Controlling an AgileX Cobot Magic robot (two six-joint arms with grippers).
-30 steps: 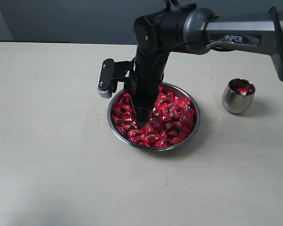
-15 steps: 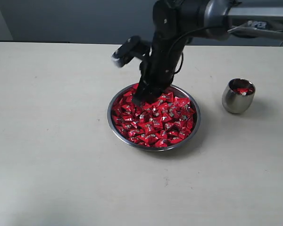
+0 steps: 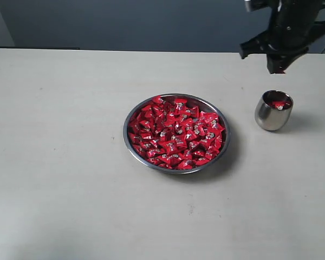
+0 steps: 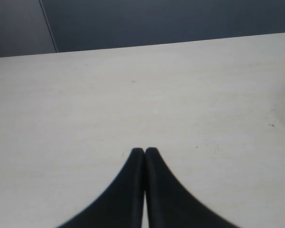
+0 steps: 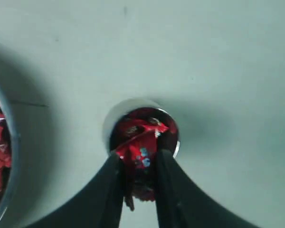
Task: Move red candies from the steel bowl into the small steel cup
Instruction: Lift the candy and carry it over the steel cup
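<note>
Soft, even light from above keeps the exterior view bright, and the steel bowl point(image 3: 124, 133) and small steel cup point(image 3: 267, 120) throw faint shadows toward the right edge of the tabletop point(image 3: 65, 195). The right wrist view is dimmer and greenish, with the right gripper point(image 5: 140, 155) and its red candy point(image 5: 143, 160) blurred; the left gripper point(image 4: 145, 151) is sharp in its own view.

no legible txt, marks on red candies point(image 3: 176, 132) too small
</note>
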